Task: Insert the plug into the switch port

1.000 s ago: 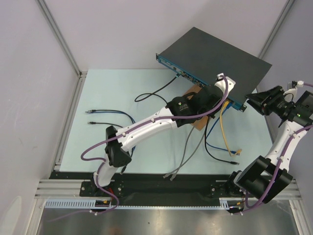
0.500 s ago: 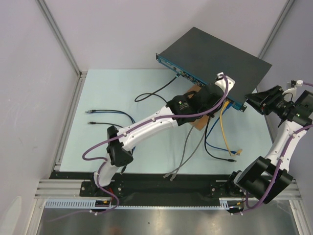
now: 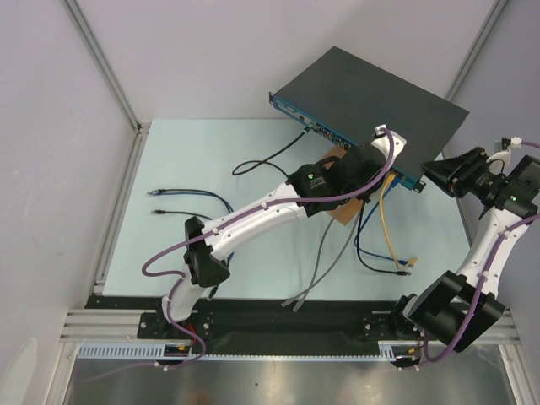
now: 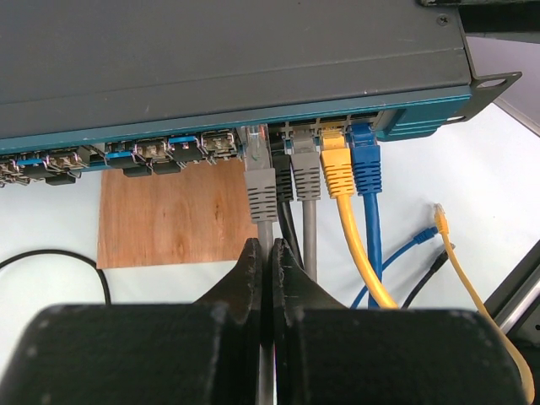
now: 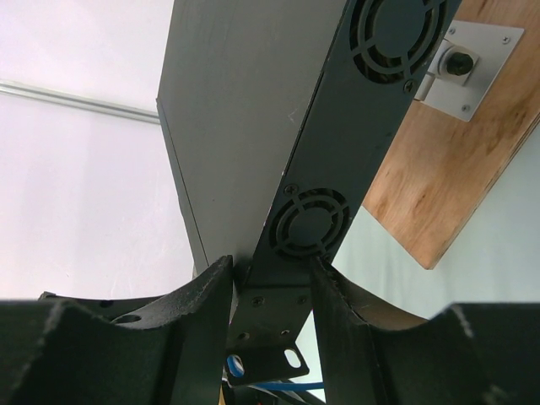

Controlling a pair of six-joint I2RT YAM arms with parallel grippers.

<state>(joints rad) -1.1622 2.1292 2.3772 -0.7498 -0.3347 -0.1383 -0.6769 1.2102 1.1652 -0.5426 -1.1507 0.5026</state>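
The switch (image 3: 371, 93) is a flat black box with a blue front face, lying at an angle at the back right. In the left wrist view the switch (image 4: 228, 59) fills the top, its row of sockets facing me. My left gripper (image 4: 270, 249) is shut on a grey cable just behind its grey plug (image 4: 260, 181). The plug's clear tip sits in a socket mouth; its depth is unclear. My left gripper (image 3: 381, 169) is at the switch's front. My right gripper (image 5: 272, 266) clamps the switch's (image 5: 312, 126) side end, one finger on each face, and also shows from above (image 3: 437, 171).
A second grey plug (image 4: 305, 173), a yellow plug (image 4: 336, 169) and a blue plug (image 4: 365, 164) sit in sockets right of mine. A wooden board (image 4: 173, 215) lies under the switch's front. Loose black cables (image 3: 181, 202) and grey cables (image 3: 325, 253) trail over the table.
My left gripper has stayed at the switch's front with the grey cable. My right gripper has barely moved.
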